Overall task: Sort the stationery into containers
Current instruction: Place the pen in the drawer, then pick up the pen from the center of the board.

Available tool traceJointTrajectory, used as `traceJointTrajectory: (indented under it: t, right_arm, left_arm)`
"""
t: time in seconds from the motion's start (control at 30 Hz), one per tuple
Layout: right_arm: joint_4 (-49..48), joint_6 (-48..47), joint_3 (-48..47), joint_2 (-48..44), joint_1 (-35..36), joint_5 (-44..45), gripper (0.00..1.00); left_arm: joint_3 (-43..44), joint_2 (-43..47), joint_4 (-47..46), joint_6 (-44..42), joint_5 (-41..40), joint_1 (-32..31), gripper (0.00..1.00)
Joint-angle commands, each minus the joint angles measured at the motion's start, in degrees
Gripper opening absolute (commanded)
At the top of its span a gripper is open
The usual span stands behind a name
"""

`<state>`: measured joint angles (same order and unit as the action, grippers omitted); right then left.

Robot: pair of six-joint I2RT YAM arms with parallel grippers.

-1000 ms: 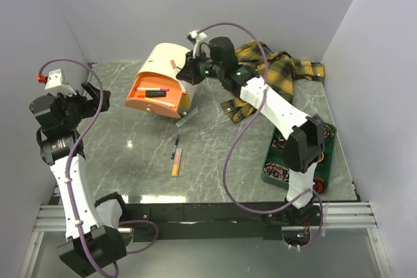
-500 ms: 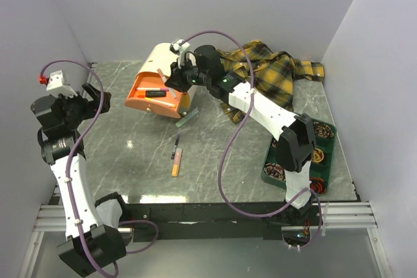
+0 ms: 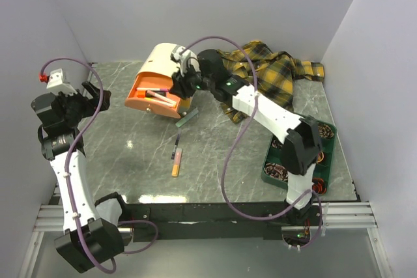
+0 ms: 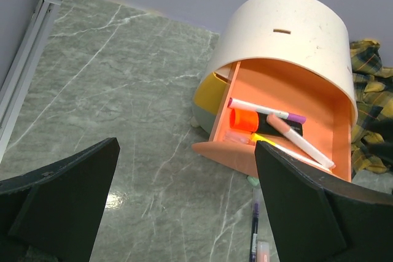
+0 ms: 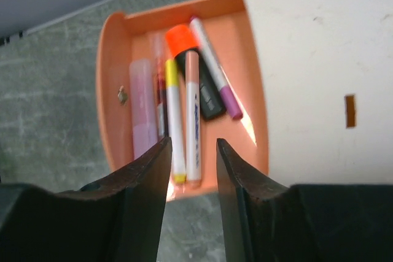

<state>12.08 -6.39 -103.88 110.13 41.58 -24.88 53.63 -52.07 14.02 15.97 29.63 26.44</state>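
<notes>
A cream drum-shaped box [image 3: 163, 62] stands at the back with its orange drawer [image 3: 148, 101] pulled open. My right gripper [image 3: 184, 77] hovers over the drawer [image 5: 116, 47], open [image 5: 193, 143], nothing between its fingers. Beneath it lie a yellow-tipped white pen [image 5: 175, 127], a peach pen [image 5: 193, 111], an orange-capped black highlighter [image 5: 198, 75], a purple-capped marker [image 5: 215, 72] and a pink highlighter [image 5: 142, 102]. Loose on the table are an orange highlighter [image 3: 176, 163], a dark pen [image 3: 176, 144] and a pale green highlighter [image 3: 187, 118]. My left gripper [image 3: 91, 96] stands wide open [image 4: 185, 145] at the left, empty.
A yellow-and-black plaid shirt [image 3: 287, 73] lies crumpled at the back right. The dark green compartment tray [image 3: 330, 154] with coiled rubber bands sits at the front right, partly behind my right arm. White walls close in on three sides.
My right gripper swung left over the open drawer and its jaws parted. More pens now lie in the drawer. The left arm has barely moved.
</notes>
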Motion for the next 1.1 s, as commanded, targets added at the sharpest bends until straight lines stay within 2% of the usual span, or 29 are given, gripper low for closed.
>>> traceJointTrajectory:
  t: [0.0, 0.1, 0.17, 0.27, 0.37, 0.4, 0.47, 0.5, 0.53, 0.63, 0.7, 0.9, 1.07]
  right_arm:
    - [1.6, -10.8, 7.8, -11.8, -0.6, -6.0, 0.45]
    - [3.6, -16.7, 20.4, -17.7, -1.9, -8.3, 0.45]
    - [6.2, -21.4, 24.3, -21.0, -2.4, -9.2, 0.45]
    - [11.6, -35.3, 30.6, -24.8, -3.9, -15.3, 0.46]
    - [15.7, -48.9, 35.7, -26.5, -3.6, -16.4, 0.48]
    - [17.7, -55.4, 35.3, -25.3, -3.5, -17.8, 0.48]
    - [23.8, -61.0, 33.9, -23.2, -2.7, -18.4, 0.50]
    - [26.4, -67.9, 31.5, -20.2, -2.1, -18.9, 0.50]
    - [32.8, -71.6, 29.8, -18.4, -1.6, -18.9, 0.50]
    - [38.9, -80.9, 25.1, -12.8, 1.6, -17.6, 0.50]
    - [39.7, -86.5, 24.2, -10.0, 4.5, -16.3, 0.50]
    - [39.9, -94.8, 20.0, -1.9, 11.6, -9.2, 0.52]
    - [42.2, -96.1, 12.8, 5.5, 15.4, -6.8, 0.53]
  left_arm:
    - [1.4, 0.0, -1.3, -1.4, 1.1, 0.0, 0.99]
    - [3.0, 0.4, 3.3, -4.7, 3.8, -0.2, 0.99]
    - [4.5, 0.3, 8.6, -8.7, 6.3, -0.9, 1.00]
    - [4.9, 0.8, 12.7, -12.4, 7.6, -1.9, 0.99]
    - [3.9, 2.3, 12.8, -14.1, 11.2, -3.0, 1.00]
    - [3.7, 2.7, 12.9, -14.6, 12.2, -3.5, 1.00]
    - [2.5, 4.1, 12.9, -15.1, 11.8, -5.6, 0.99]
    - [2.1, 4.6, 12.5, -14.7, 11.5, -6.0, 1.00]
    - [1.2, 5.0, 12.1, -12.9, 11.1, -6.2, 0.99]
    - [0.8, 6.2, 9.8, -9.7, 9.0, -6.2, 0.99]
    - [0.9, 6.2, 8.3, -8.1, 5.4, -6.1, 0.99]
    - [4.3, 3.7, 5.5, -6.1, 1.2, -6.0, 0.99]
    - [7.3, 2.4, 5.1, -3.9, 2.4, -5.7, 0.99]
